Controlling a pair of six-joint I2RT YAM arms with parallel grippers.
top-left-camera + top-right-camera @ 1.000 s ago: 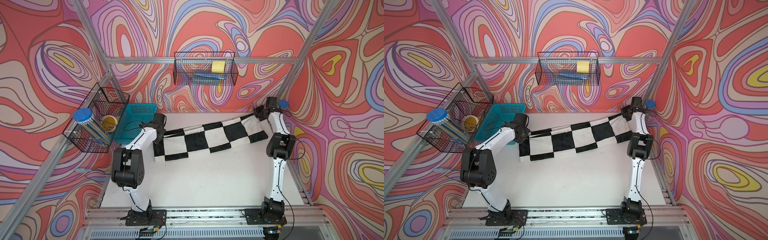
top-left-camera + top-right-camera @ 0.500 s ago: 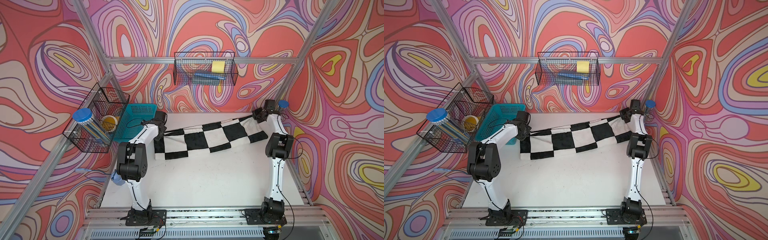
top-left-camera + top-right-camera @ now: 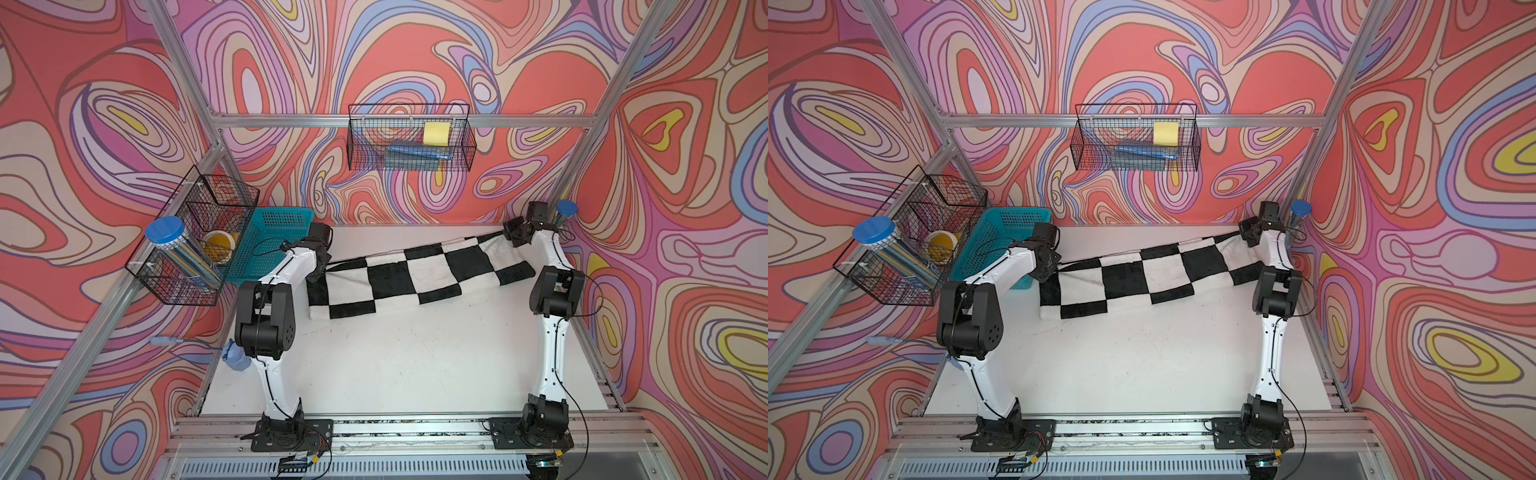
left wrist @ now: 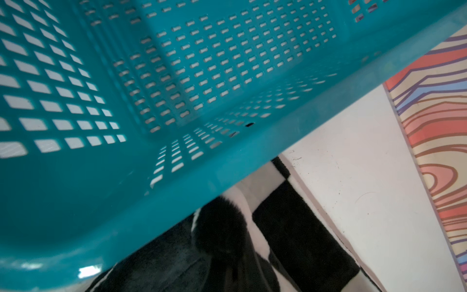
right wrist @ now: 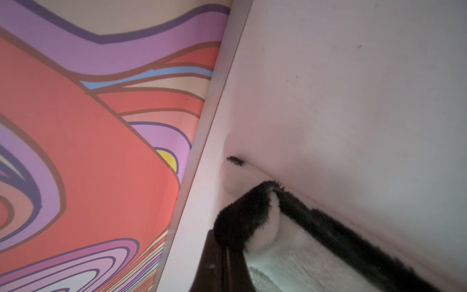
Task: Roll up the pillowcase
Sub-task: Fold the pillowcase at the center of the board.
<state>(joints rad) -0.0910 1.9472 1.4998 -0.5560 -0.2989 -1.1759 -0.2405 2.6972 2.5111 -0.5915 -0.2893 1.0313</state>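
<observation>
The pillowcase (image 3: 415, 274) (image 3: 1144, 272), plush with black and white checks, hangs stretched across the back of the white table (image 3: 415, 365) as a long folded band, its lower edge lying on the table. My left gripper (image 3: 322, 267) (image 3: 1052, 266) is shut on its left end, right beside the teal basket (image 3: 270, 239). At the back right corner, my right gripper (image 3: 514, 235) (image 3: 1249, 233) is shut on its right end. The left wrist view shows bunched black fabric (image 4: 219, 227) in my gripper (image 4: 232, 265) under the basket rim (image 4: 227, 177). A black-and-white fold (image 5: 252, 217) sits in my right gripper (image 5: 227, 252).
A wire basket (image 3: 409, 143) with a yellow sponge hangs on the back wall. Another wire basket (image 3: 195, 245), holding a blue-lidded jar and a yellow roll, hangs on the left wall. A blue-lidded jar (image 3: 566, 210) stands in the back right corner. The right wall (image 5: 101, 151) is close.
The left arm's elbow has swung inward and risen. Both grippers have kept their hold and shifted slightly, the right one a little leftward. The pillowcase stays stretched between them.
</observation>
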